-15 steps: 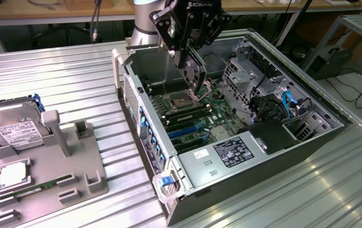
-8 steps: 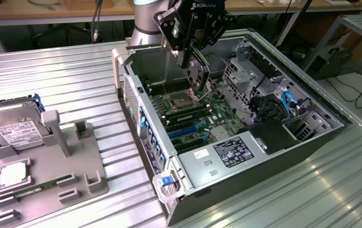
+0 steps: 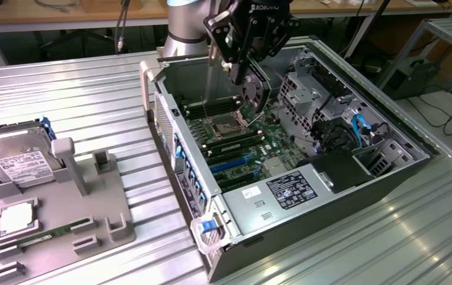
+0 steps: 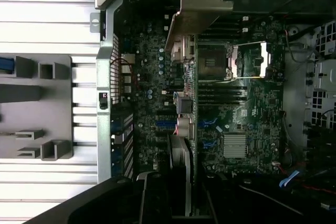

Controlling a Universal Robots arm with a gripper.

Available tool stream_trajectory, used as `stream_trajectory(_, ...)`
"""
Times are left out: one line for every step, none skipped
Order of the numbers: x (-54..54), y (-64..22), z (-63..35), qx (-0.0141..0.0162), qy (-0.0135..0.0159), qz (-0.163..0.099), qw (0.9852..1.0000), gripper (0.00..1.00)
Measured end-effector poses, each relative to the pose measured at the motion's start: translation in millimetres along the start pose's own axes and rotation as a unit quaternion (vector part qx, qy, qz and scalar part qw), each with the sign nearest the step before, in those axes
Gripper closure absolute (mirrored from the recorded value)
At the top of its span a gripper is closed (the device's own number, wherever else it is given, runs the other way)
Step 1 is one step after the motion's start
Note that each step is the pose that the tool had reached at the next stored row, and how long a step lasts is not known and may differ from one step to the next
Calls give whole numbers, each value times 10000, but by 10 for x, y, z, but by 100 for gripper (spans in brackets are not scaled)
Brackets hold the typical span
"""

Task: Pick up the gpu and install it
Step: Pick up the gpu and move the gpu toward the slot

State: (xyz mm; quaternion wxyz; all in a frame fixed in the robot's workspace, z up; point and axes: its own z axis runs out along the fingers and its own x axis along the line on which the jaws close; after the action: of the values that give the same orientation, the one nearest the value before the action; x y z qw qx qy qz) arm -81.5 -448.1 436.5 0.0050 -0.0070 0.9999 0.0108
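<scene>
A Universal Robots arm's gripper (image 3: 244, 62) hangs over the open computer case (image 3: 384, 127), its fingers clamped on the gpu (image 3: 254, 90). The card is held on edge well above the motherboard (image 3: 250, 151), with its silver bracket (image 4: 195, 11) at one end. It does not look seated. The risks lie in alignment. The card sits nearer the socket and RAM sticks (image 3: 234, 145) than the blue expansion slots (image 3: 228, 168), and seems to run crosswise to them, so lowering it off line could strike components. The bracket could also snag the case's rear frame (image 4: 105, 77), and a tilted card could jam.
</scene>
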Motion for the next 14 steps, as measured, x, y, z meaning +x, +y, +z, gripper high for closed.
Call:
stream_trajectory(-19,-1,4,-1,-1,-1,10000,72)
stream_trajectory(-36,0,6,0,0,-1,10000,72)
stream_trajectory(-53,0,10,0,-1,-1,10000,72)
stream_trajectory(-65,-1,13,-1,-1,-1,10000,72)
stream_trajectory(-79,-1,16,-1,-1,-1,10000,72)
stream_trajectory(-92,-1,19,0,-1,-1,10000,72)
stream_trajectory(-105,-1,22,0,-1,-2,10000,72)
stream_trajectory(-119,0,24,0,-1,-1,10000,72)
stream_trajectory(-139,1,27,0,0,-1,10000,72)
stream_trajectory(-155,0,30,0,-1,-1,10000,72)
stream_trajectory(-180,-1,36,0,-1,-1,10000,72)
stream_trajectory(-195,-1,39,0,-1,-1,10000,72)
stream_trajectory(-214,-1,41,0,-1,-1,10000,72)
stream_trajectory(-287,-2,48,-1,-2,-1,10000,72)
